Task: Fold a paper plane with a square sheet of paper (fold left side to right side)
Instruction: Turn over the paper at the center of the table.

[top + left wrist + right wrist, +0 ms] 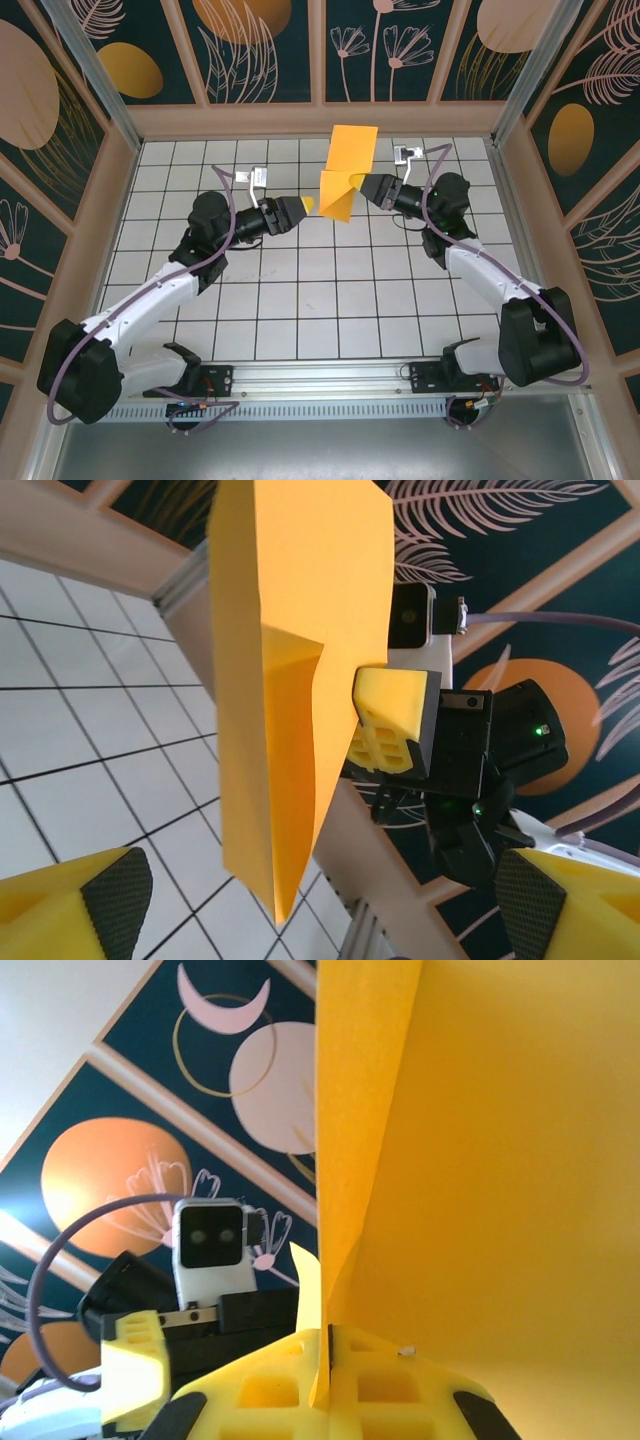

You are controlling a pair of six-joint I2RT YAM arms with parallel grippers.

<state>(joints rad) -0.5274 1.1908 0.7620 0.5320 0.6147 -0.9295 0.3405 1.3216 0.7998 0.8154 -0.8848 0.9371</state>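
The square sheet of paper (pixel 347 170) is bright orange, folded with creases, and hangs upright in the air above the far middle of the table. My right gripper (pixel 362 187) is shut on its right edge. In the right wrist view the paper (pixel 500 1160) rises from the closed yellow jaws of that gripper (pixel 328 1365). My left gripper (pixel 306 206) sits just left of the paper's lower corner, open and holding nothing. In the left wrist view the paper (pixel 300 680) hangs ahead of the left gripper (pixel 322 908), its pointed lower end between the spread fingertips (pixel 112 905).
The white grid table (pixel 300 300) lies below both arms. Patterned walls (pixel 260 50) close in the back and sides, with wooden frame posts. The right arm's wrist camera (pixel 415 620) shows close behind the paper.
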